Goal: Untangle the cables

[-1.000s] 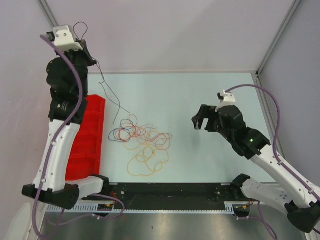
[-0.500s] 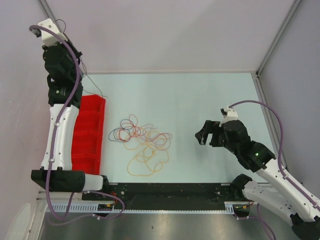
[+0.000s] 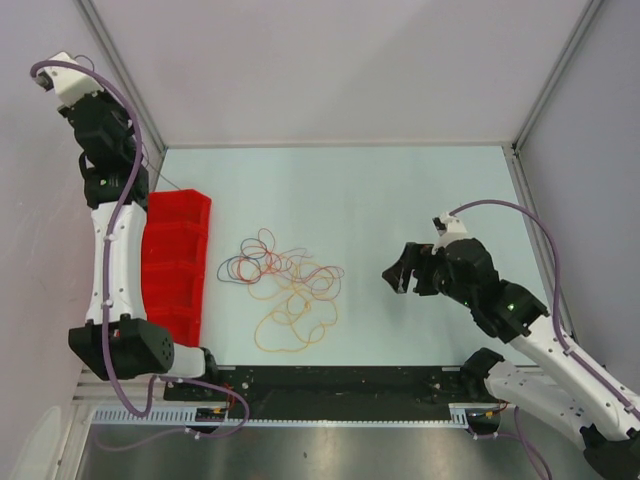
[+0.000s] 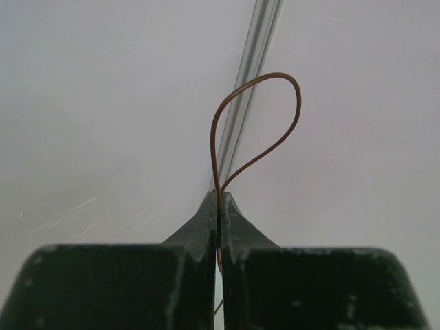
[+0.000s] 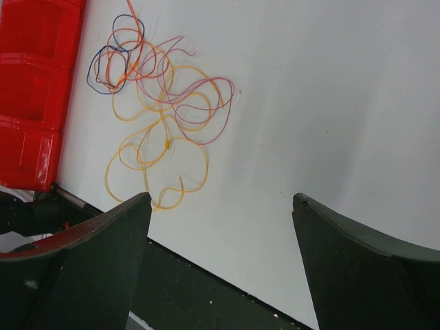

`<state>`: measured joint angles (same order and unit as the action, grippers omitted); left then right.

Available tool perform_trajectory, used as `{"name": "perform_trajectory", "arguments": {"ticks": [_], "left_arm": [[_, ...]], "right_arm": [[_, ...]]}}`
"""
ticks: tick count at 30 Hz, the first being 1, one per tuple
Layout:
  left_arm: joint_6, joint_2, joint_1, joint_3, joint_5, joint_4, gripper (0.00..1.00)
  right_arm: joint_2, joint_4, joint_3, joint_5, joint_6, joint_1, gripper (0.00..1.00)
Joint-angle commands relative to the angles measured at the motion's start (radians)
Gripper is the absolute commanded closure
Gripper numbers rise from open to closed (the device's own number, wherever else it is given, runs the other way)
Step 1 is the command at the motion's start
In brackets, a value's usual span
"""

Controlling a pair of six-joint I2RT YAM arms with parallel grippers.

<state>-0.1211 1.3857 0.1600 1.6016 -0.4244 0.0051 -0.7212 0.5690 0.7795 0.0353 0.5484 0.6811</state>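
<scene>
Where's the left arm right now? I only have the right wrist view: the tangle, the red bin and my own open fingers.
Observer: The top view shows the left arm raised at the far left, beyond the far end of the red bin and well away from the tangle.
Operator: Is it holding anything?
Observer: Yes. In the left wrist view the left fingers are shut on one thin brownish cable, with a loop standing above the tips.
Operator: Does that cable run back into the tangle?
Observer: I cannot tell. The top view shows only a thin line beside the arm, near the bin's far corner.
</scene>
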Motion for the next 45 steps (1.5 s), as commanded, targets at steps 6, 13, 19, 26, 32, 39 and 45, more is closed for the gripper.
{"name": "perform_trajectory", "arguments": {"ticks": [6, 13, 19, 26, 32, 39, 45], "left_arm": [[-0.115, 0.027, 0.095, -0.054, 0.052, 0.104, 1.00], [-0.115, 0.065, 0.133, -0.043, 0.064, 0.128, 1.00], [-0.143, 0.125, 0.131, 0.008, 0.122, 0.147, 1.00], [-0.192, 0.142, 0.133, -0.006, 0.104, 0.231, 1.00], [-0.238, 0.145, 0.130, -0.034, 0.150, 0.294, 1.00], [-0.236, 0.134, 0.127, -0.086, 0.099, 0.340, 1.00], [-0.209, 0.188, 0.099, -0.205, 0.105, 0.516, 1.00]], "right_arm": [[-0.038, -0.055, 0.006, -0.043, 0.050, 0.028, 0.14], [-0.087, -0.081, 0.020, -0.051, 0.048, 0.035, 0.14], [-0.099, -0.080, 0.033, -0.037, 0.041, 0.041, 0.15], [-0.133, -0.090, 0.033, -0.003, 0.056, 0.078, 0.15], [-0.138, -0.092, 0.035, 0.012, 0.062, 0.094, 0.15], [-0.162, -0.103, 0.033, 0.040, 0.062, 0.138, 0.14], [-0.173, -0.115, 0.035, 0.052, 0.068, 0.163, 0.15]]}}
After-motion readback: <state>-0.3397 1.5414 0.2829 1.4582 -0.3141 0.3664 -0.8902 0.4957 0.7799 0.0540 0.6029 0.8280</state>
